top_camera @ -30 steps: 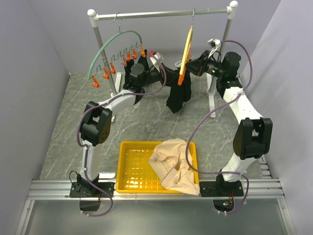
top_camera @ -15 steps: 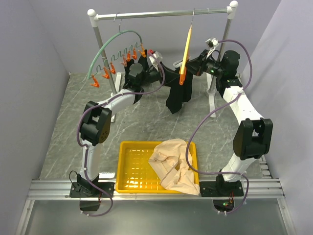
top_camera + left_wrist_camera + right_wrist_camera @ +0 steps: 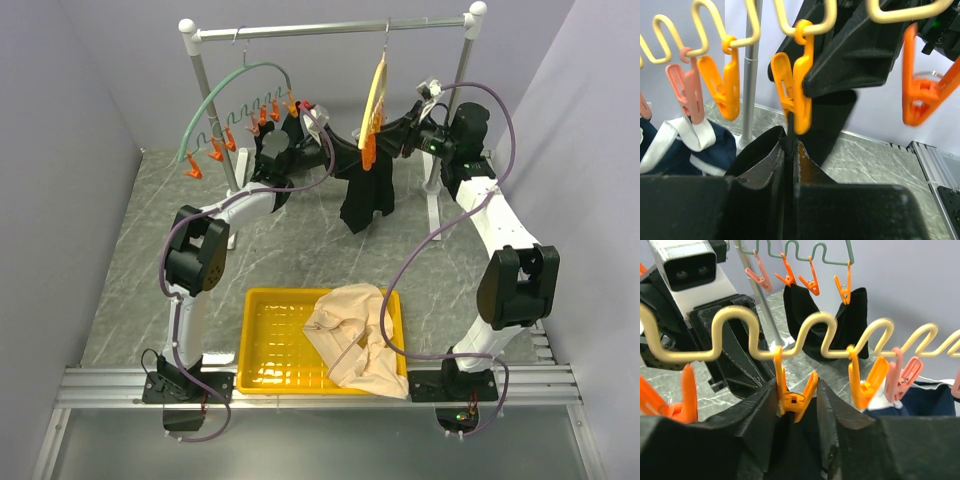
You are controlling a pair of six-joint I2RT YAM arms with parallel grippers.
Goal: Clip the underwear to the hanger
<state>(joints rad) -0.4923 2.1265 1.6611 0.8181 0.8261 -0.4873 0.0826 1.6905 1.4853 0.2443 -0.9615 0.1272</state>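
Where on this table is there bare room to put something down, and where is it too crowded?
Free: the grey marble tabletop between the yellow plastic tray and the hanging black fabric underwear, the strip left of the left arm, and the tray's left half. Crowded: left gripper and right gripper at the pale yellow wavy-wire hanger.

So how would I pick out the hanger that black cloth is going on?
Find the white rail at the back; two curved hangers hang from it. Yours is the right-hand hanger, seen edge-on, with the black underwear dangling below it. It is pale yellow, whereas its neighbour is a green hanger.
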